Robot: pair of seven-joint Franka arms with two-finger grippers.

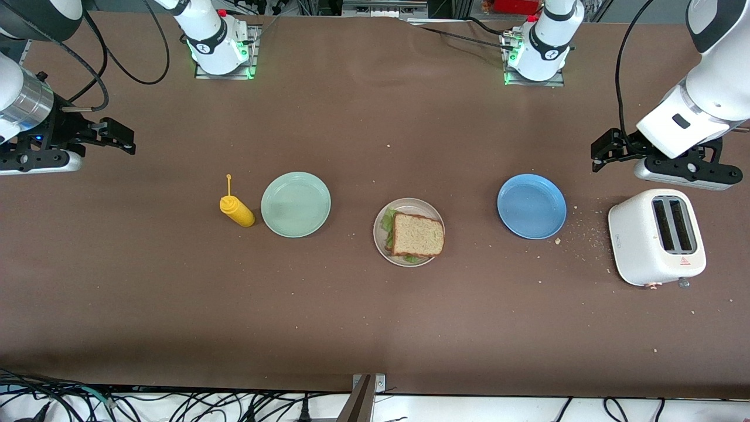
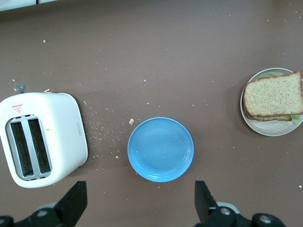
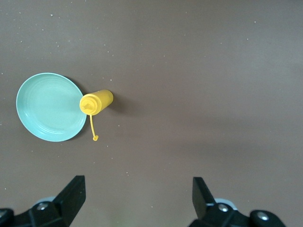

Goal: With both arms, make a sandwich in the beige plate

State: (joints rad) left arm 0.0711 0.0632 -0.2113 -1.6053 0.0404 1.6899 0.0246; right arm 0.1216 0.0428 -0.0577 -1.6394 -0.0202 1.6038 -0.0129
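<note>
The sandwich [image 1: 418, 235], brown bread slices with green lettuce showing at the edges, lies on the beige plate [image 1: 410, 203] at the table's middle. It also shows in the left wrist view [image 2: 273, 95] on the plate [image 2: 270, 128]. My left gripper [image 1: 602, 151] is open and empty, raised over the table at the left arm's end, beside the blue plate; in its wrist view [image 2: 140, 205] the fingers stand wide apart. My right gripper [image 1: 125, 138] is open and empty, raised over the right arm's end of the table; its wrist view [image 3: 138, 201] shows bare table between the fingers.
A blue plate [image 1: 531, 206] and a white toaster [image 1: 656, 236] stand toward the left arm's end, with crumbs between them. A mint-green plate [image 1: 296, 204] and a yellow squeeze bottle [image 1: 237, 211] stand toward the right arm's end.
</note>
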